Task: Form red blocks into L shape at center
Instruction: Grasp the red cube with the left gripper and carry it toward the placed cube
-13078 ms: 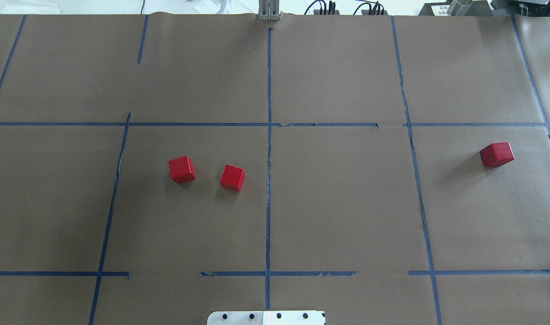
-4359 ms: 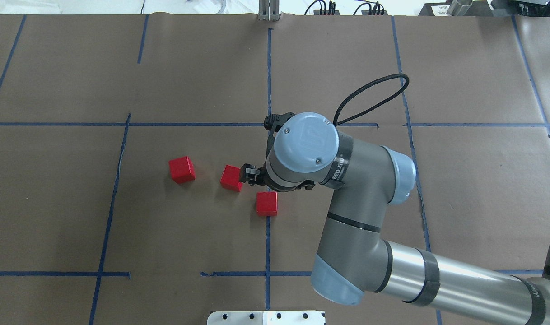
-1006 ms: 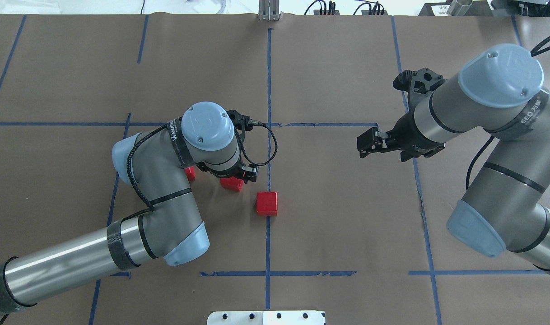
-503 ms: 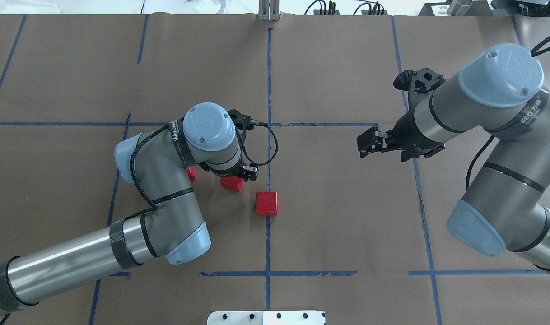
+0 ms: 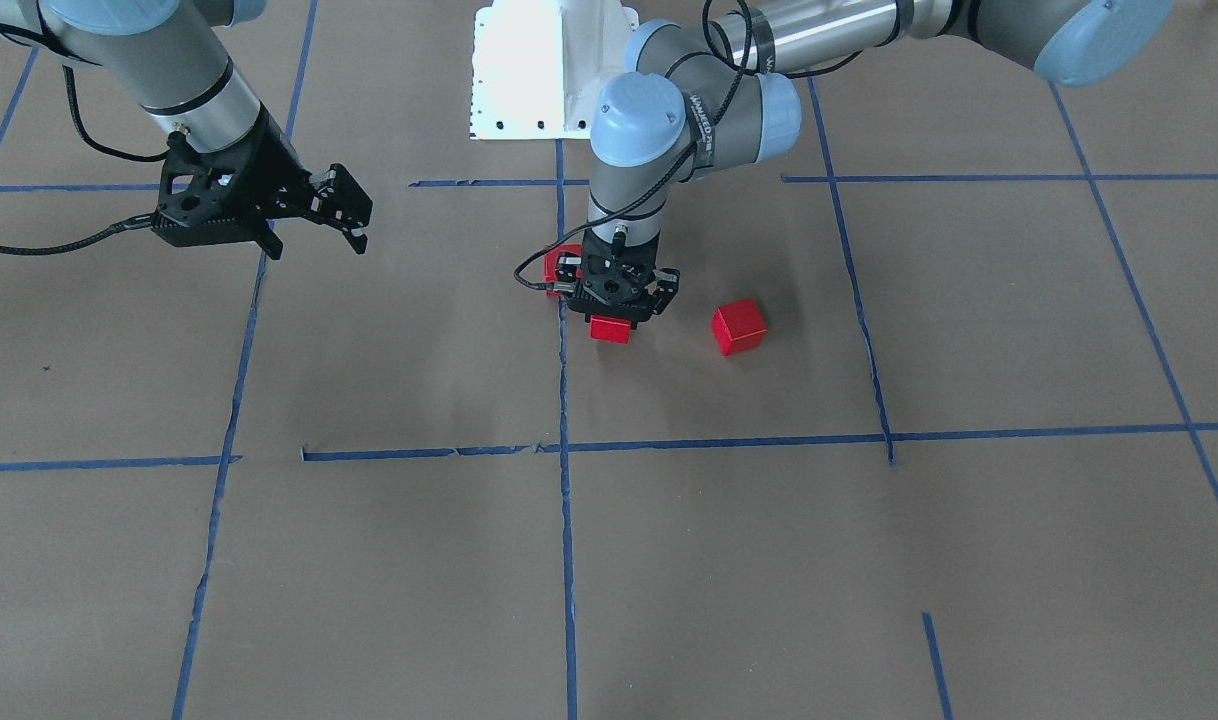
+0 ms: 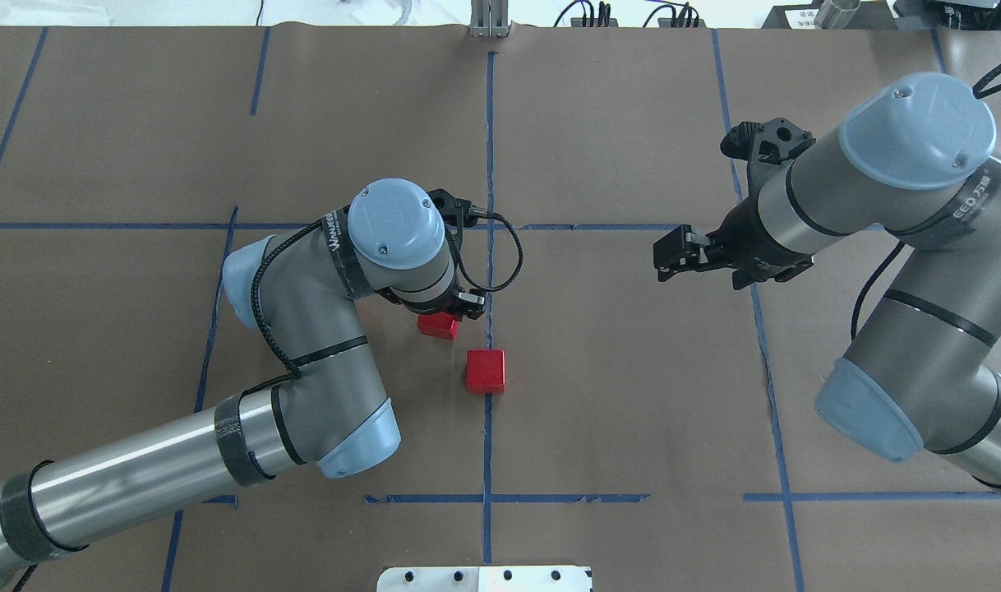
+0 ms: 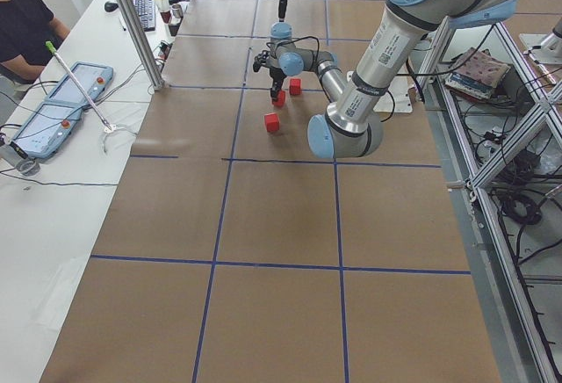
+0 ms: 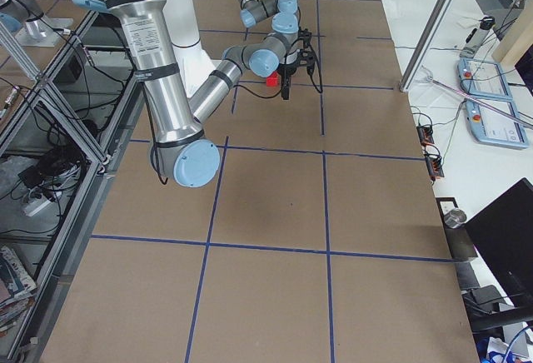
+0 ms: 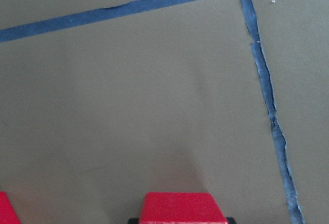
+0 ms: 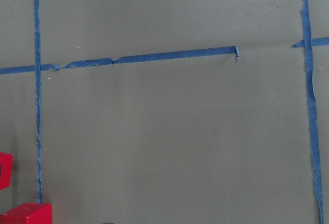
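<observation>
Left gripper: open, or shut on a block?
Shut on a block. The left gripper sits right over it, and the wrist view shows it centred between the fingertips.

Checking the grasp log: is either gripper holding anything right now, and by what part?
The left gripper holds one red block by two opposite side faces. The right gripper is open and holds nothing.

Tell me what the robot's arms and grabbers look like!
The left arm and right arm are fat silver-grey tubes with pale blue round caps at the joints. Black bands with white lettering ring them, and black cables loop alongside. The left gripper and right gripper are black.
</observation>
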